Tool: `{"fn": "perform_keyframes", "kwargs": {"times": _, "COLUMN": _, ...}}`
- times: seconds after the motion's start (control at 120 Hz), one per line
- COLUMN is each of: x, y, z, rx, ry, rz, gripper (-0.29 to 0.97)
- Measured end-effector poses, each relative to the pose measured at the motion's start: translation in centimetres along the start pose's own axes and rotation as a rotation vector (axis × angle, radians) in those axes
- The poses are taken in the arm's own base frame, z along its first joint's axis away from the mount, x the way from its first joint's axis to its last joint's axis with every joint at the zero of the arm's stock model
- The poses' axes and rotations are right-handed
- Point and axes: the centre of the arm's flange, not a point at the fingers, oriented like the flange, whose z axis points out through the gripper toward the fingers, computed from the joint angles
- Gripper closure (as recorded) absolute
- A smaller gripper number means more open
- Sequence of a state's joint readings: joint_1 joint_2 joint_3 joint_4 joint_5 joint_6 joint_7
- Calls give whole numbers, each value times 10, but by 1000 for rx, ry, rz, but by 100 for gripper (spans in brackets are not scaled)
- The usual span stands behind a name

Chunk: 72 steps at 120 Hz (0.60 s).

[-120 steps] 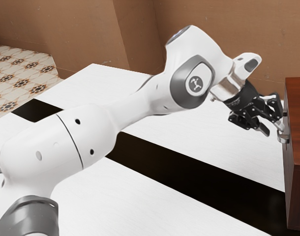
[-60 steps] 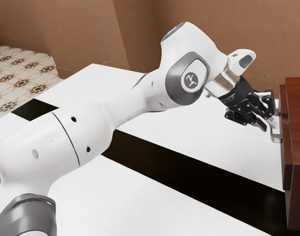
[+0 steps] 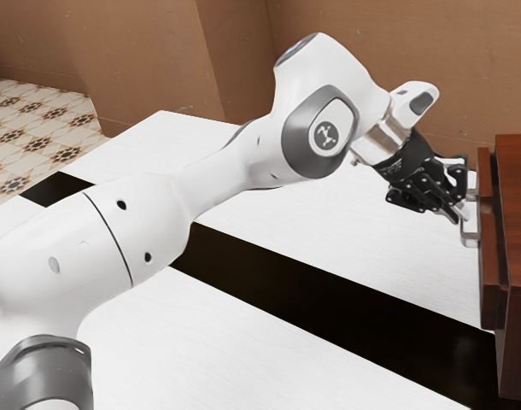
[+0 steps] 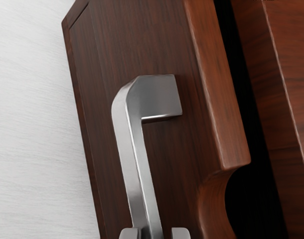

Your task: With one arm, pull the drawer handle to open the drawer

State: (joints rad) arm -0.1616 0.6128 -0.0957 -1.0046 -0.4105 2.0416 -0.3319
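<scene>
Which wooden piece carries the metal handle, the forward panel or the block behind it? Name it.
The forward panel, the drawer front, carries the handle; a dark gap parts it from the cabinet body behind, whose visible face bears none.

We count one robot arm [image 3: 243, 171], and it carries one gripper [image 3: 459, 201]. We count one wooden cabinet [image 3: 517, 256], and in it one drawer [image 3: 485, 213]. That drawer bears one metal handle [image 3: 471, 224], a single bent bar. Of white table slabs [image 3: 346, 231] we count two, with one dark gap [image 3: 329, 299] running between them. Behind them we count one patch of patterned floor tiles [image 3: 30, 128].
</scene>
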Motion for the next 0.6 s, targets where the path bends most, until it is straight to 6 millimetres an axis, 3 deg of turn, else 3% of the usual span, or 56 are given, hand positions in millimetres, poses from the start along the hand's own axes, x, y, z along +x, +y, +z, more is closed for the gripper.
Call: {"fn": "perform_keyframes", "kwargs": {"times": 0.6, "x": -9, "y": -25, "z": -22, "rx": 43, "ry": -7, "rz": -50, "gripper": 76}}
